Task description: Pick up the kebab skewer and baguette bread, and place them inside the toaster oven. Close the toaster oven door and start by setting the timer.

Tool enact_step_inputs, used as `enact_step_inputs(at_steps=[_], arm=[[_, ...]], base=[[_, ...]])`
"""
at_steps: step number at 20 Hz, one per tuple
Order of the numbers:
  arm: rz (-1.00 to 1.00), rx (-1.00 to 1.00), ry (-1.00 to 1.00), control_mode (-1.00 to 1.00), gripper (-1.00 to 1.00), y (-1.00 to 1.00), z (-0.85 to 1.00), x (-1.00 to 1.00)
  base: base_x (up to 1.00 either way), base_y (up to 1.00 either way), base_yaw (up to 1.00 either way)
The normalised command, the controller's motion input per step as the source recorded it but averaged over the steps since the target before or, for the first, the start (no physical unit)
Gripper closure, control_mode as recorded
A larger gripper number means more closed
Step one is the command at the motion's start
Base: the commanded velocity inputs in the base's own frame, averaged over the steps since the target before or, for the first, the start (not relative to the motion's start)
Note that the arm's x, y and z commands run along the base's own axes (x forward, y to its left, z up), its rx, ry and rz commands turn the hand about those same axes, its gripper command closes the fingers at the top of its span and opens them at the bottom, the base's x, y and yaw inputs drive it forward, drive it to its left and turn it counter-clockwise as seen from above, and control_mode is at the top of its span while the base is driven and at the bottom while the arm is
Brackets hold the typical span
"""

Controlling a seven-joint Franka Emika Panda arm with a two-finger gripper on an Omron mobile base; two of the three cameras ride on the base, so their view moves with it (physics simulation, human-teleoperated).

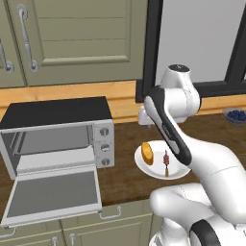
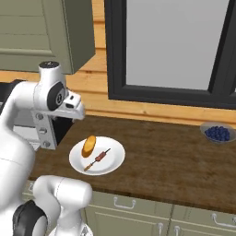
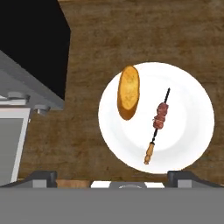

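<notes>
The baguette bread [image 1: 147, 153] [image 2: 89, 145] [image 3: 128, 92] lies on the left half of a white plate [image 1: 144, 169] [image 2: 118, 159] [image 3: 188, 87]. Beside it on the same plate rests the kebab skewer [image 1: 166, 162] [image 2: 97, 159] [image 3: 160, 118]. To the plate's left stands the toaster oven [image 1: 57, 113] [image 3: 30, 43]. Its door [image 1: 53, 194] [image 3: 11, 140] is folded down and open, and its cavity is bare. My gripper [image 2: 76, 111] [image 3: 113, 177] hangs well above the plate, pointing down, open and holding nothing.
Three knobs [image 1: 104, 146] run down the oven's right side. A bowl of blueberries [image 1: 235, 116] [image 2: 217, 133] sits far right near the window. My own arm crosses in front of the plate's right edge in the left base view. Bare wooden counter stretches right of the plate.
</notes>
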Motion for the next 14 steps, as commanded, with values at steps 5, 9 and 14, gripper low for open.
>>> enact_step_inputs(at_steps=[5, 9, 14], arm=[[-0.17, 0.01, 0.0, -1.0, -1.0, 1.0, -0.46, -0.02], [-0.07, -0.08, -0.22, -1.0, -1.0, 1.0, -0.06, -0.01], [-0.02, -0.16, -0.18, -1.0, -1.0, 1.0, 0.03, -0.12]], base=[[0.0, 0.0, 0.0], [0.0, 0.0, 0.0], [0.0, 0.0, 0.0]])
